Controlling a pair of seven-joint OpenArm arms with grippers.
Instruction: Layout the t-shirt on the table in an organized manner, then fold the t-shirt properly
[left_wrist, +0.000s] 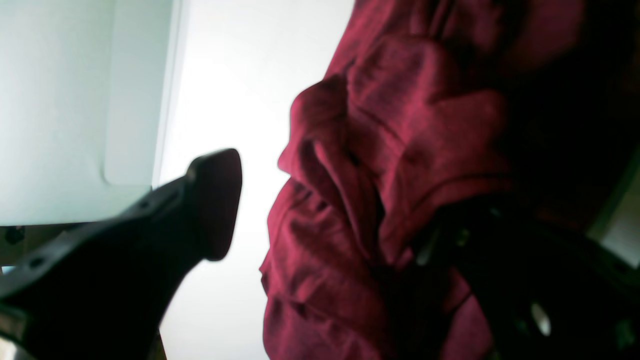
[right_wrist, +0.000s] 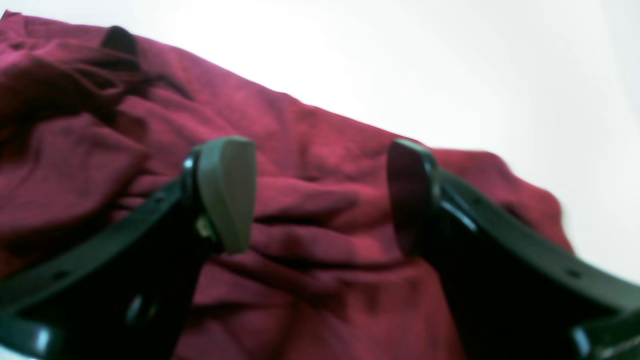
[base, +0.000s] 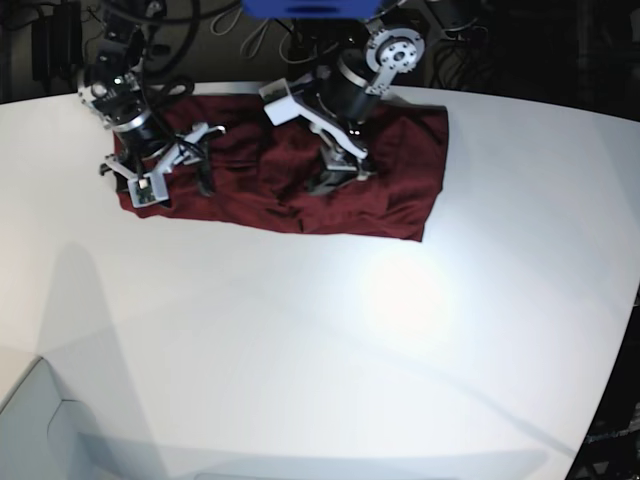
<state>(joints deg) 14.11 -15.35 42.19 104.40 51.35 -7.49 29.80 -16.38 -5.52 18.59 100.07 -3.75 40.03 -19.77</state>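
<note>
Left wrist view: one dark finger (left_wrist: 215, 200) of the left gripper (left_wrist: 320, 220) shows at 8 o'clock, bare, against the white table (left_wrist: 235, 75). The t-shirt (left_wrist: 380, 165) is bunched in thick folds from centre to 3 o'clock. The other finger is lost in dark blur at 4 o'clock, behind cloth. The jaws stand fairly wide; whether any fold is pinched I cannot tell.

Right wrist view: the right gripper (right_wrist: 320, 195) is spread wide, nothing between its fingers. Both pads hang over wrinkled maroon cloth that fills the frame from 9 o'clock through centre; bare table at 12 to 3 o'clock. The blur hides whether the pads touch the fabric.

Base view: the t-shirt lies as a rumpled, roughly rectangular mass on the far part of the table, at about 12 o'clock. The right gripper (base: 165, 165) sits at its 9 o'clock end; the left gripper (base: 340, 170) is raised over its middle.
</note>
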